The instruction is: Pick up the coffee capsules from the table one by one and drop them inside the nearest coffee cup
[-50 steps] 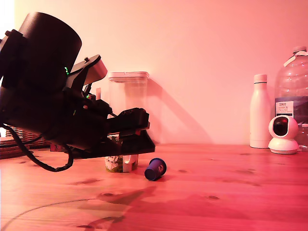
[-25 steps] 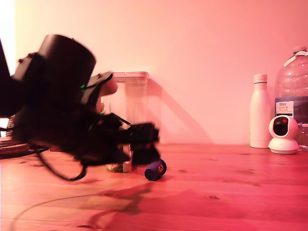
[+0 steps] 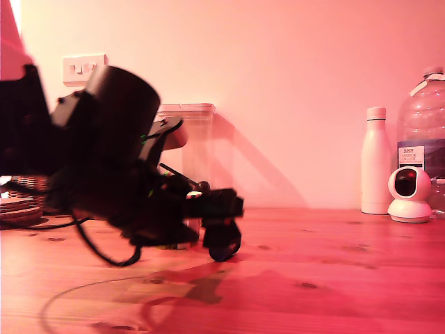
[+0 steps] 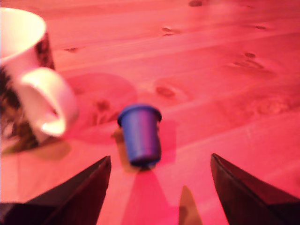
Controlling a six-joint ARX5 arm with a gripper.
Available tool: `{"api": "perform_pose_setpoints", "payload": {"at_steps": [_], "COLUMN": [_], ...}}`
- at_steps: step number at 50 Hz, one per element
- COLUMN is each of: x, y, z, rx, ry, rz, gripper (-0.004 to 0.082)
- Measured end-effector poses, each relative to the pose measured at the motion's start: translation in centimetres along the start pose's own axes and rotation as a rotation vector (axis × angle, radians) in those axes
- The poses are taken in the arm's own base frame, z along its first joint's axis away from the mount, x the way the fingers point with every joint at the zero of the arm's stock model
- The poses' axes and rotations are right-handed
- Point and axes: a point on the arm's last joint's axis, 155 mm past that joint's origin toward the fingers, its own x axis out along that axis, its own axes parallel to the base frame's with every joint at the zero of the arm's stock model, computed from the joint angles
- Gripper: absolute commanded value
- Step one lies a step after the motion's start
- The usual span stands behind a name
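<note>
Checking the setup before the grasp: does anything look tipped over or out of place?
Only the coffee capsule: it lies on its side on the table, not upright, beside the upright coffee cup. The open hand straddles it. Nothing looks spilled or damaged.

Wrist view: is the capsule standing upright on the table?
No, the capsule lies on its side on the table between the open pincer's fingers.

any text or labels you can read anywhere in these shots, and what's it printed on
"TESCO": top line of the white label on the large clear plastic water bottle.
The smaller lines below it: too small to read.
The printed white-handled mug: pattern only, too blurred for any words.
Nothing else carries text.
</note>
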Motion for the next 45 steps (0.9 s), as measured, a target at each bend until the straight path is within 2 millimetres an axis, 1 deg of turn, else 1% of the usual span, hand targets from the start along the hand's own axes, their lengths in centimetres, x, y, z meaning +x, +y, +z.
{"api": "perform_pose_setpoints", "payload": {"at_steps": [6, 11, 20, 27, 38, 45], "x": [0.1, 0.3, 1.4, 2.0, 3.0, 3.1], "y": [-0.1, 0.1, 0.2, 0.5, 0.3, 0.6], "z": [0.3, 0.0, 0.0, -0.5, 0.5, -0.1], "rx": [-0.001, 0.001, -0.001, -0.002, -0.022, -0.031], "ry": [-0.003, 0.015, 0.031, 0.064, 0.057, 0.089], "rz": [0.000, 0.005, 0.011, 0.011, 0.006, 0.015], "gripper": [0.0606, 0.0606, 0.0606, 0.0606, 0.0603, 0.0601]}}
